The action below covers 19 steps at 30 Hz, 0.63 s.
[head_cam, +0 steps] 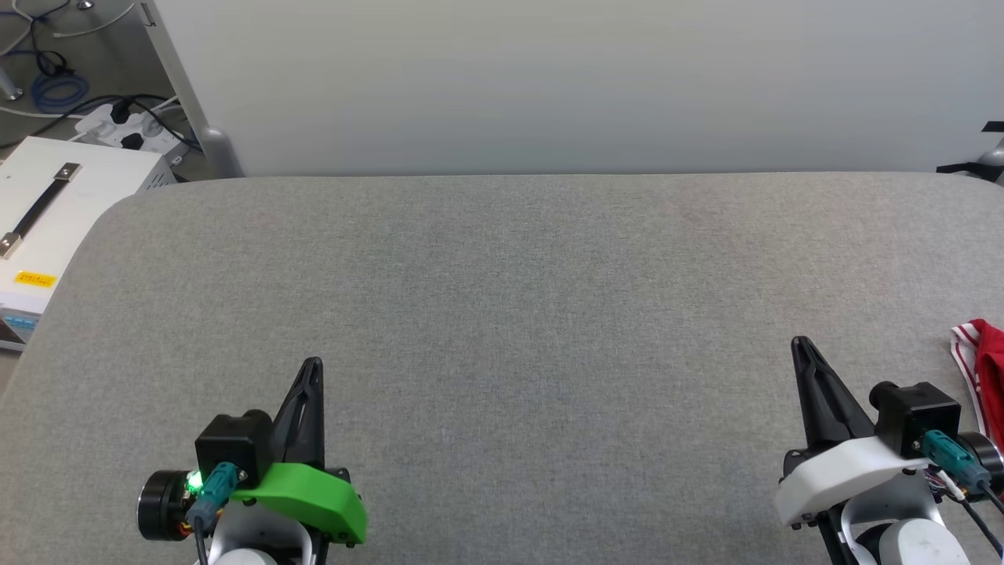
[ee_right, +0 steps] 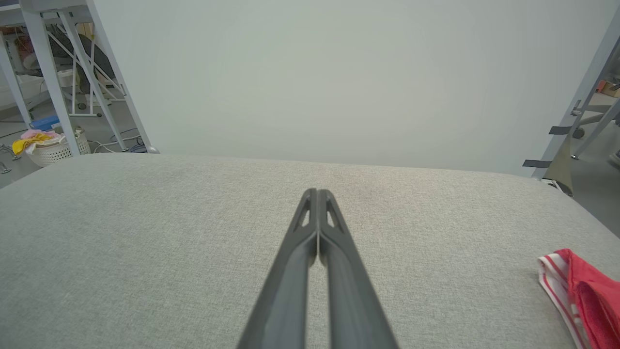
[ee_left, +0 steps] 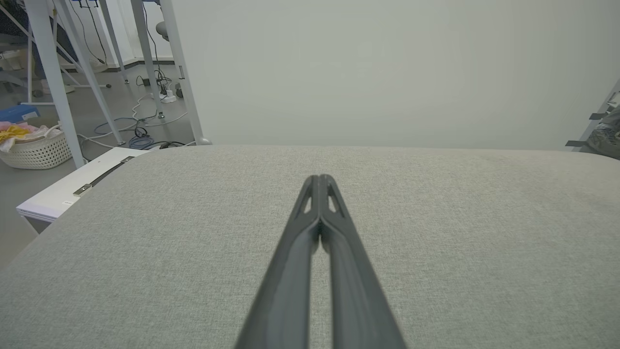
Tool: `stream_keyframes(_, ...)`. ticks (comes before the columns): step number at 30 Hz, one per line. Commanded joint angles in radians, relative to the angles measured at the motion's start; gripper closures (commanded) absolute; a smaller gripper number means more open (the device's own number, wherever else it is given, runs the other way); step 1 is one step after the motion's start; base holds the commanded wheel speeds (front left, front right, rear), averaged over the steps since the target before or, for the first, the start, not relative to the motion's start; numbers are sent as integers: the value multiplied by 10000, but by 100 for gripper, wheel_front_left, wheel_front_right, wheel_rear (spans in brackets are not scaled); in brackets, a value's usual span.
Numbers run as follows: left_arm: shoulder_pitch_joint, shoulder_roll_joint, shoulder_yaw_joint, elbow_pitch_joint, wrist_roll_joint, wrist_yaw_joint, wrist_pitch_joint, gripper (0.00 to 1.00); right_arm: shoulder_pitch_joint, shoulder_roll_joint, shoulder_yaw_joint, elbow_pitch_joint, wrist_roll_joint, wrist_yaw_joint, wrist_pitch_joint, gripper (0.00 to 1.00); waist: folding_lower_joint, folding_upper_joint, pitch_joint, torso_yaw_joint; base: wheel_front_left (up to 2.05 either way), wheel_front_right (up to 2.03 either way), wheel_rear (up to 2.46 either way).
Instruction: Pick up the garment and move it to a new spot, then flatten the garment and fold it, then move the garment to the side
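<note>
A corner of the red garment (head_cam: 984,369) with red-and-white striped trim lies at the right edge of the grey padded table (head_cam: 502,314); most of it is out of frame. In the right wrist view the garment (ee_right: 583,291) sits at the lower right. My right gripper (head_cam: 800,345) is shut and empty, just left of the garment and apart from it; its tips (ee_right: 317,193) meet over bare fabric. Near the table's front left, my left gripper (head_cam: 313,363) is also shut with nothing in it, and its tips (ee_left: 319,178) are closed together.
A white case with a black handle (head_cam: 55,212) stands off the table's left edge, with cables and a power strip (head_cam: 125,125) on the floor behind it. A pale wall panel (head_cam: 549,78) runs along the table's far edge. A white laundry basket (ee_left: 34,148) sits on the floor at left.
</note>
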Motion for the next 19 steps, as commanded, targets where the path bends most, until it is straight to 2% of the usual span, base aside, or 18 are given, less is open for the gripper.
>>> stream_keyframes(1, -50, -49, 34, -65, 162, 74, 67, 100, 125, 21, -11, -66, -86, -5, 65, 100, 0, 0, -2, -3, 0, 0, 0)
stream_keyframes(19, -61, -120, 144, -190, 575, 253, 427, 100, 155, 35, -19, -147, -427, -6, 345, 100, 0, 0, -21, -47, 0, 0, 0)
